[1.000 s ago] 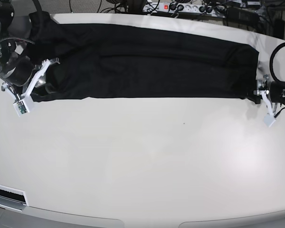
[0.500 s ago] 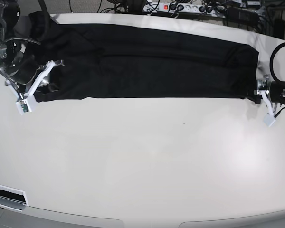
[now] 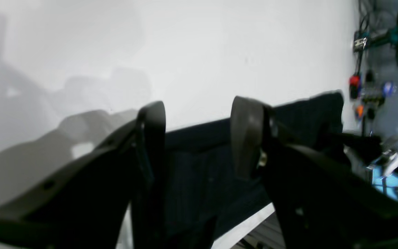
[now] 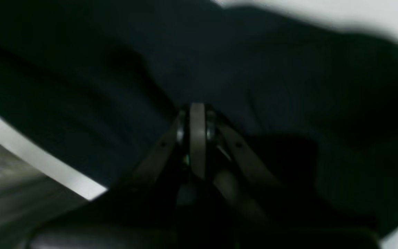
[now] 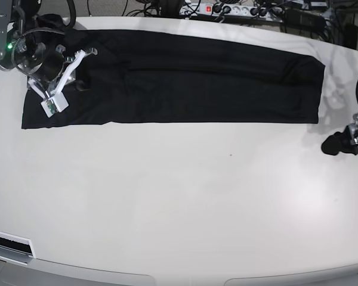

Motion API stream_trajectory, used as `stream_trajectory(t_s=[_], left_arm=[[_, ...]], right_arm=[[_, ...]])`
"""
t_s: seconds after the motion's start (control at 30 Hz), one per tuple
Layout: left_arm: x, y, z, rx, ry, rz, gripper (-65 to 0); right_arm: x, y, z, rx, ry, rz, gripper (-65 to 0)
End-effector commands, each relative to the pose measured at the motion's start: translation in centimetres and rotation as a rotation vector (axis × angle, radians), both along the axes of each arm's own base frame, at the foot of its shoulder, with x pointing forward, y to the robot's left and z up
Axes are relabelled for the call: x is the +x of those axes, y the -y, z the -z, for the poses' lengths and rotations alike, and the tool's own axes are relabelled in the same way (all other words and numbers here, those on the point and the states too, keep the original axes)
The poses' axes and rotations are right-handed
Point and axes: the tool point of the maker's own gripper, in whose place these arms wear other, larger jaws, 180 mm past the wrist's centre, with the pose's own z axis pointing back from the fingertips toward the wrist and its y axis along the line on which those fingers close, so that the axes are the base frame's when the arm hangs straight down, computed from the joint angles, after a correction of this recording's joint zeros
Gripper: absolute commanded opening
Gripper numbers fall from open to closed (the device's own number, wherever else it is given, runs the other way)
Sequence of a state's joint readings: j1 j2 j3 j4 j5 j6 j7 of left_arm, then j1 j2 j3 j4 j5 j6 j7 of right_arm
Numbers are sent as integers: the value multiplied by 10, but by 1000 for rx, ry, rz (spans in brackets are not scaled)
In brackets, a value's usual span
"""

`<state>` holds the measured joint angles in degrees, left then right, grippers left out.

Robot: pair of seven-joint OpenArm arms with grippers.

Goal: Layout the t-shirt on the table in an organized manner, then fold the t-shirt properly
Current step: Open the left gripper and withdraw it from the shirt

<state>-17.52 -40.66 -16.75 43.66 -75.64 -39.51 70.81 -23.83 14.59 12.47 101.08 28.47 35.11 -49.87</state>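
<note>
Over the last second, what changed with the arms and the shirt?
The left gripper backed off the t-shirt's end onto bare table, jaws open and empty. The right gripper came down a little and shut its jaws above the cloth. The shirt stayed a flat, long folded band.

Camera arrangement: one overhead view, two wrist views.
Base looks down on the whole worktop [image 5: 185,196]; each wrist camera peers closely past its fingers [image 3: 150,138], sharing the t-shirt [image 5: 185,77].
</note>
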Motion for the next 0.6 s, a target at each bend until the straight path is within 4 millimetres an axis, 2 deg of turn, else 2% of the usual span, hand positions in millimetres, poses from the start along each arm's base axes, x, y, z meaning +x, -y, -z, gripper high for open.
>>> stream_trajectory(t_s=[0.0,0.1,0.23,0.4,0.57], left_arm=[[9,-12,-19,4,60,-24,-334],[-2,-26,-11,32,45,-67,-333],[-27,-36,17,85,-5,-108,-333],[-59,-33,53,122,-77,-122,-333],[-70,-26,73,152,-97,-124,-333]], right_arm=[[3,5,-1,-7,18,6,-650],[-2,12,12,-16,-8,34,-650],[3,14,18,-11,-17,46,-650],[6,13,16,1,-11,50,-650],[3,14,18,-7,-28,46,-650]])
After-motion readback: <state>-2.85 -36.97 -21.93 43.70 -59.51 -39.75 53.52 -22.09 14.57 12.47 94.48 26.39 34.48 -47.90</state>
